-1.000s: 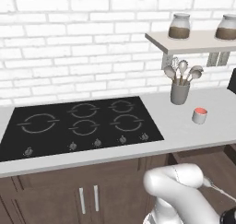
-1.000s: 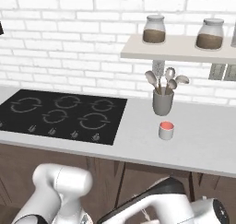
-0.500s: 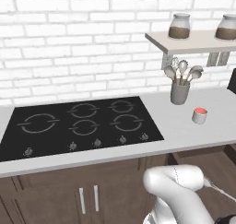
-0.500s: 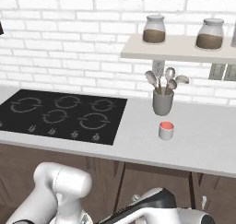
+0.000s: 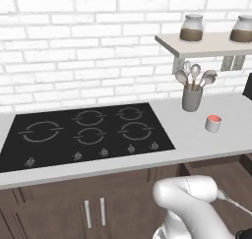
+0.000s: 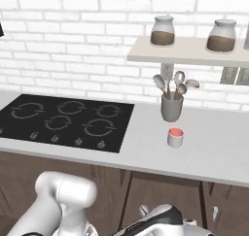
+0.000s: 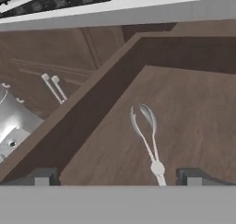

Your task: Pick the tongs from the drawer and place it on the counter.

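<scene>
Drawer (image 7: pixel 92 108) open; tongs (image 7: pixel 146 135) flat on its plank floor, alone inside. End effector (image 7: pixel 115 177) above, fingers spread wide, empty. Bench (image 5: pixel 197 139): grey cup (image 5: pixel 192 98) holding spoons; small red-topped cup (image 5: pixel 213 123).

A black five-burner cooktop (image 5: pixel 86 132) lies flat on the tabletop, well above and beyond the end effector. To the cooktop's right a grey cup (image 6: pixel 171 108) holds a bunch of grey spoons and ladles (image 6: pixel 174 84), with a small red-topped cup (image 6: pixel 175 137) near it. Higher still, a pale wall shelf (image 6: pixel 187 51) carries two brown-filled jars (image 6: pixel 163 31).
</scene>
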Tool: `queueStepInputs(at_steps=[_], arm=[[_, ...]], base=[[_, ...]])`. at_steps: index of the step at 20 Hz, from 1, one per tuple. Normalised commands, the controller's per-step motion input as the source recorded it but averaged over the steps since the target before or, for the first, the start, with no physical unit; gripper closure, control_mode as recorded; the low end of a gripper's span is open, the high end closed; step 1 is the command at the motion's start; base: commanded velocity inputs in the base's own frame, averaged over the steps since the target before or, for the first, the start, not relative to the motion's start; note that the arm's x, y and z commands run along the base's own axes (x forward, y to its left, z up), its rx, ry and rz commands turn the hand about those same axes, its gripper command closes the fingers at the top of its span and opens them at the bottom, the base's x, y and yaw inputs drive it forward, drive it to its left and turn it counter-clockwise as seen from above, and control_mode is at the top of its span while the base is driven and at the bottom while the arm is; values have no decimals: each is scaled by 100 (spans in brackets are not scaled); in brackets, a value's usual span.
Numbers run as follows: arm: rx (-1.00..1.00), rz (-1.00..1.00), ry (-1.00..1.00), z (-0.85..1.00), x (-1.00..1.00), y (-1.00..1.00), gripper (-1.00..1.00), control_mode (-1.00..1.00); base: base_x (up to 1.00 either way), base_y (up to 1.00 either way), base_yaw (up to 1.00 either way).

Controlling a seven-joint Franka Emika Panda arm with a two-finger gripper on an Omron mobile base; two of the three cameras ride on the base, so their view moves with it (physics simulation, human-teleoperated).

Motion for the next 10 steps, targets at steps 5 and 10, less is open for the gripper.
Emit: queueStepInputs(at_steps=[5,10], arm=[[1,0,-7,-60,8,0,-100,-100],[3,0,-2,-46,33,-1,-100,-100]], base=[[0,0,0],[0,0,0]])
